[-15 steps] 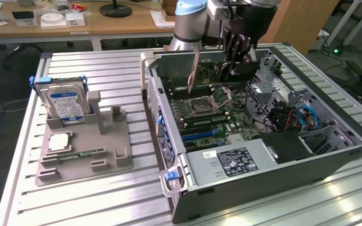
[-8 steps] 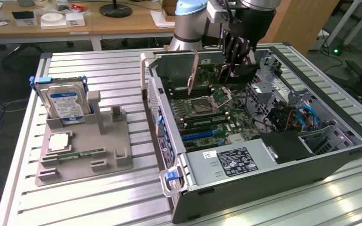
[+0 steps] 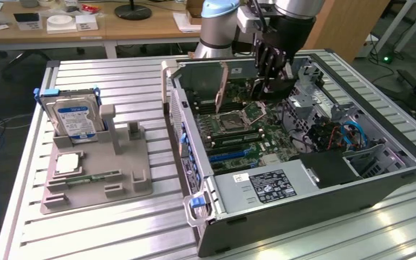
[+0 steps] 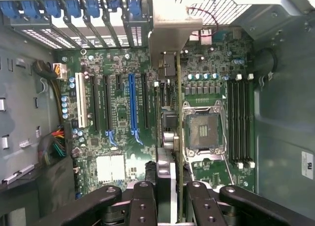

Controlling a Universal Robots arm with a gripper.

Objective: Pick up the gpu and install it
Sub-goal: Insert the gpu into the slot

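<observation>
**Dark gpu (image 4: 171, 122) held edge-on inside the open computer case (image 3: 266, 230)**

The hand (image 3: 272, 86) is clamped on the gpu, a finger on each face, over the motherboard (image 4: 118, 117). The card's metal bracket is still short of the rear wall by the blue clips. The long blue slot (image 4: 131, 103) lies to one side of the card and the CPU socket (image 4: 202, 132) to the other. Whether its lower edge touches the board, I cannot tell. On the slatted bench (image 3: 106, 233) beside the case, a grey holder (image 3: 96, 157) carries an upright hard drive (image 3: 74, 119).
</observation>
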